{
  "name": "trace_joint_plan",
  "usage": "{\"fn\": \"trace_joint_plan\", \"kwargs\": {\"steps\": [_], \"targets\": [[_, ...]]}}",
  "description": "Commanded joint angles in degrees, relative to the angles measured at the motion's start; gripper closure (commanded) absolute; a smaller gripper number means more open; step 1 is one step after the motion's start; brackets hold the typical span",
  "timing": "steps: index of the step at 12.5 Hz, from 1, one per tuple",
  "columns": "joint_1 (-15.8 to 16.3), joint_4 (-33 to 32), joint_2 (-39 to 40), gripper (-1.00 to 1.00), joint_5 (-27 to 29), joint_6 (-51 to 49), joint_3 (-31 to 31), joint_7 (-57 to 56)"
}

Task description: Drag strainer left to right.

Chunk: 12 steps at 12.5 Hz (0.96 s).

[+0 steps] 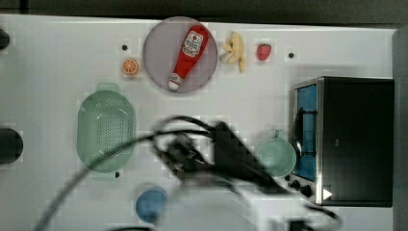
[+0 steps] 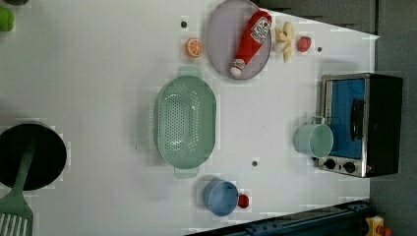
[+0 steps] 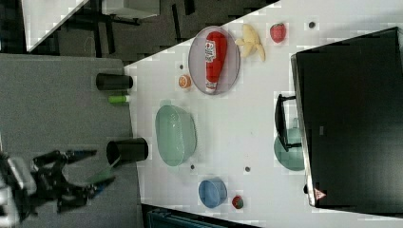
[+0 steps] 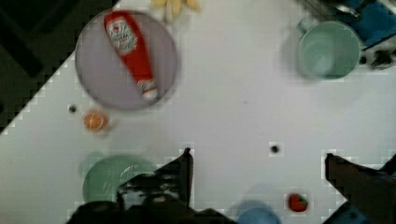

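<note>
The strainer [image 1: 106,130] is a large pale mint-green oval with a holed bottom. It rests on the white table at the top view's left, and near the middle of the left view [image 2: 186,120]. My gripper [image 3: 102,166] hangs open and empty, high above the table and apart from the strainer [image 3: 175,135]. In the wrist view the fingers of the gripper [image 4: 257,156] stand wide apart over bare table. One finger [image 4: 180,172] covers part of the strainer [image 4: 105,175]. My blurred arm [image 1: 231,154] crosses the top view's lower middle, right of the strainer.
A mint cup [image 1: 275,156] stands by the toaster oven [image 1: 346,139] at the top view's right. A plate [image 1: 156,57] holds a ketchup bottle [image 1: 189,55], with an orange slice [image 1: 130,66], banana [image 1: 235,50] and strawberry [image 1: 263,51] nearby. A blue bowl [image 1: 150,204] sits below the strainer.
</note>
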Motion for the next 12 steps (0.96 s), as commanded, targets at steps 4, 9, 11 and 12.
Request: {"fn": "trace_joint_plan", "kwargs": {"steps": [4, 9, 11, 12], "targets": [[3.2, -3.7, 15.3, -1.0, 0.7, 10.3, 17.9, 20.3], [3.4, -3.8, 30.6, -1.0, 0.1, 24.3, 27.5, 48.1], [3.8, -4.0, 36.5, -1.0, -1.6, 28.7, 28.9, 59.7], [4.3, -4.1, 39.2, -1.0, -3.2, 30.6, 28.9, 65.6]]}}
